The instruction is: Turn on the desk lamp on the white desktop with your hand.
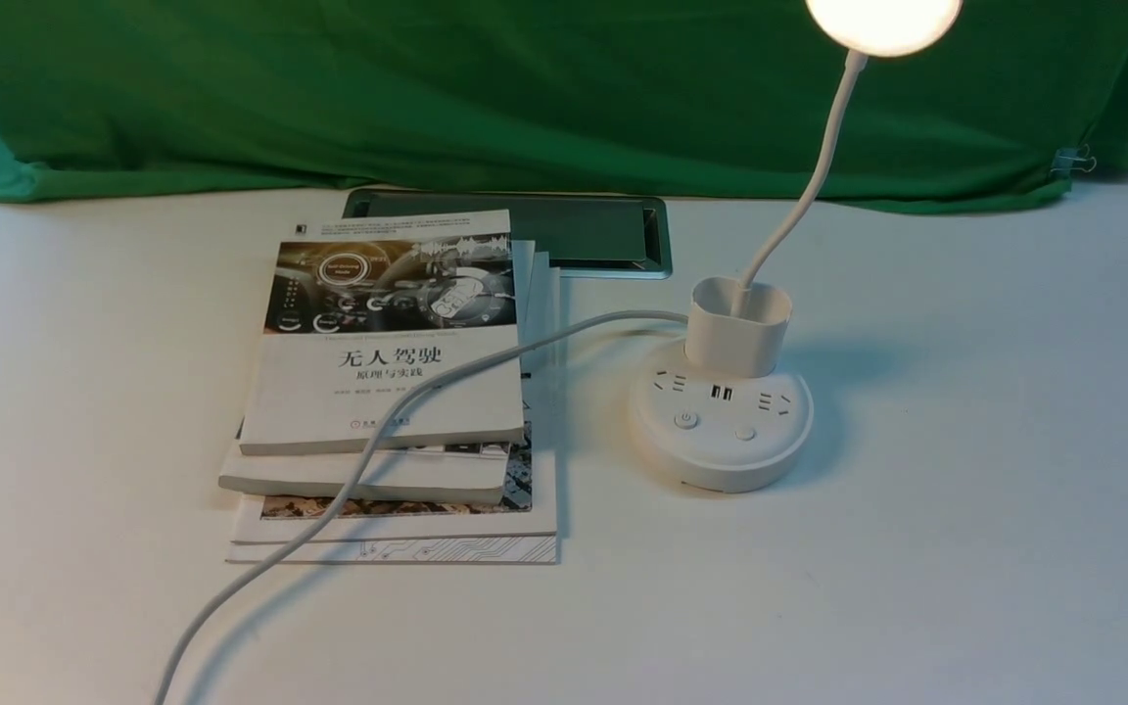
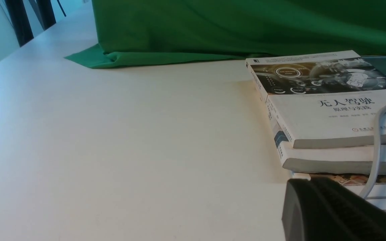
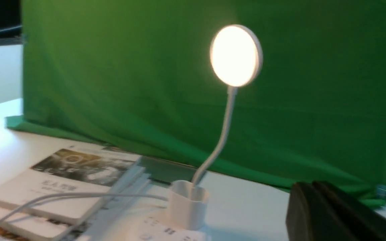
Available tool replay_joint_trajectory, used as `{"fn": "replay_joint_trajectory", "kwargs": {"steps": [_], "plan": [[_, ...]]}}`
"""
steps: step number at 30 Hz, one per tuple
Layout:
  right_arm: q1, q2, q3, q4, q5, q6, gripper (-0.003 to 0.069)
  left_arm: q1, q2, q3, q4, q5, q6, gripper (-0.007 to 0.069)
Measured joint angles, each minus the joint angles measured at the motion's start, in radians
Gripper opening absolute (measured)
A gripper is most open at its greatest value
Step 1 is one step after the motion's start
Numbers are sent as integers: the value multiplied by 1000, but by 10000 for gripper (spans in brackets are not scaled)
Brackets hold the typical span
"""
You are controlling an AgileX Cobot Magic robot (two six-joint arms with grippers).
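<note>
White glow fills the head of the desk lamp (image 1: 735, 343), so the task looks done. Neither the left gripper (image 2: 340, 214) nor the right gripper (image 3: 340, 217) visibly holds anything; both are shut.

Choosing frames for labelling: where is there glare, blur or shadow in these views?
Front view: the desk lamp has its head blown white and cropped at the top; soft shadow beside its base on the white desktop. Right wrist view: slightly blurred throughout, head glaring. Left wrist view: books sharp.
</note>
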Motion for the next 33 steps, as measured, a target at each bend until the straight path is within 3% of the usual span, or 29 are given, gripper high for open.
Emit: {"fn": "replay_joint_trajectory", "kwargs": {"steps": [7, 10, 33], "plan": [[-267, -64, 216, -120, -45, 152, 32, 0, 0, 0, 0, 0, 0, 21], [-323, -89, 286, -159, -50, 212, 32, 0, 0, 0, 0, 0, 0, 21], [-289, -93, 300, -223, 40, 248, 35, 0, 0, 0, 0, -1, 0, 21]]}}
